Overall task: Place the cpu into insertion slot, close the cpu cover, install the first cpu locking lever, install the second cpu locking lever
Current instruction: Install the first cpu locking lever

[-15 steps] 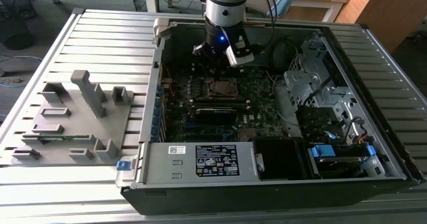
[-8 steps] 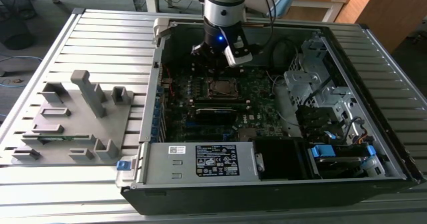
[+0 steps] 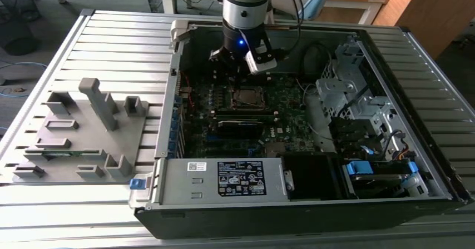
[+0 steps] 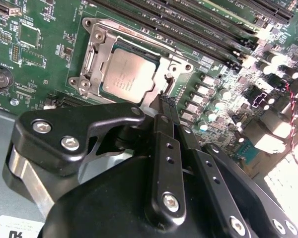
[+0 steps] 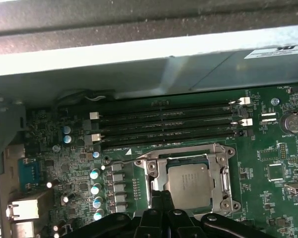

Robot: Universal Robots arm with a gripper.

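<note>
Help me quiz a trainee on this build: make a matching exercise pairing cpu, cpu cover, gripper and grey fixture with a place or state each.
1. cpu
2. cpu cover
3. gripper
4. grey fixture

A. outside the computer case, on the exterior view's left
B. silvery, lying flat around the chip
C. grey top showing through the window
D. black, tips beside the cover's corner

Pairs: 1-C, 2-B, 3-D, 4-A

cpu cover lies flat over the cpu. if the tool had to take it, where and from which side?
The cpu cover is a thin flat frame lying over the cpu, so from above there is nothing to pinch; only an edge offers two opposing faces. Probably take the outer rim on the side nearest the tool, coming in low from outside the frame.
</note>
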